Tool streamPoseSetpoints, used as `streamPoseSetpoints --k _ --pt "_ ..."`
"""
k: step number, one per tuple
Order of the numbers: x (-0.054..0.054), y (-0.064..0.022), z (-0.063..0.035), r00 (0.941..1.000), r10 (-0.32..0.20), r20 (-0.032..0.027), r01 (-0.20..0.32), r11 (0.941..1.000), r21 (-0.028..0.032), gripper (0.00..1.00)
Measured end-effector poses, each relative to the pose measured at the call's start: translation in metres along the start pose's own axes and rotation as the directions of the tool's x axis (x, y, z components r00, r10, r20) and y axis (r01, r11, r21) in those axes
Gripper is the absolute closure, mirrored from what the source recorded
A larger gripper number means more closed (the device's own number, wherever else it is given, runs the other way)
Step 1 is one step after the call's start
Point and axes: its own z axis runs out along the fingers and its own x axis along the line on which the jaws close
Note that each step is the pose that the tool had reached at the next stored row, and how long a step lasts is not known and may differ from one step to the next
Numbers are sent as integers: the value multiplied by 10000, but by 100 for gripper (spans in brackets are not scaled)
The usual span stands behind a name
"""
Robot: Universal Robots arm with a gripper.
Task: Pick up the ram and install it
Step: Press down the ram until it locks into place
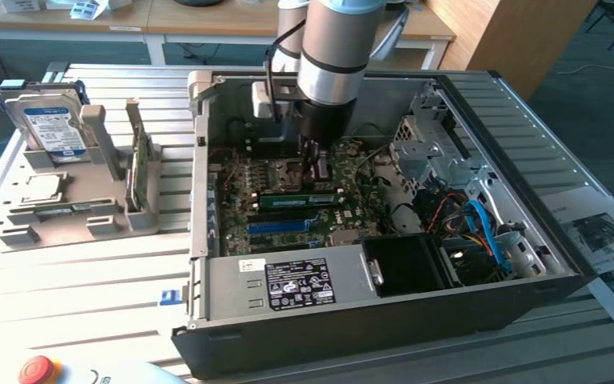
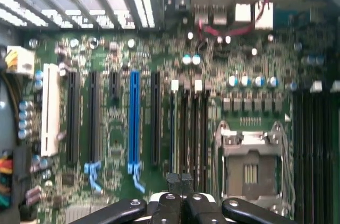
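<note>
In the exterior view the gripper (image 1: 315, 170), fingers closed together, hangs inside the open computer case (image 1: 542, 240) just above the ram (image 1: 298, 200), a green stick seated on the motherboard (image 1: 285, 228) with its long axis across the case, while the wrist view has the closed fingertips (image 2: 180, 181) over the motherboard's slots (image 2: 188, 128).

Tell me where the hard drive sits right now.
The hard drive stands upright in the grey holder at the exterior view's left, outside the open computer case.
</note>
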Motion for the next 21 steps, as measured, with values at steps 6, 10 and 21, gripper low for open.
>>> streamPoseSetpoints --k 6,10,21 --pt "-11 162 9 10000 2 -2 -2 10000 -1 89" --pt "-9 165 9 10000 1 -2 -1 10000 -1 89" --pt "38 166 17 10000 2 -1 -2 10000 0 89"
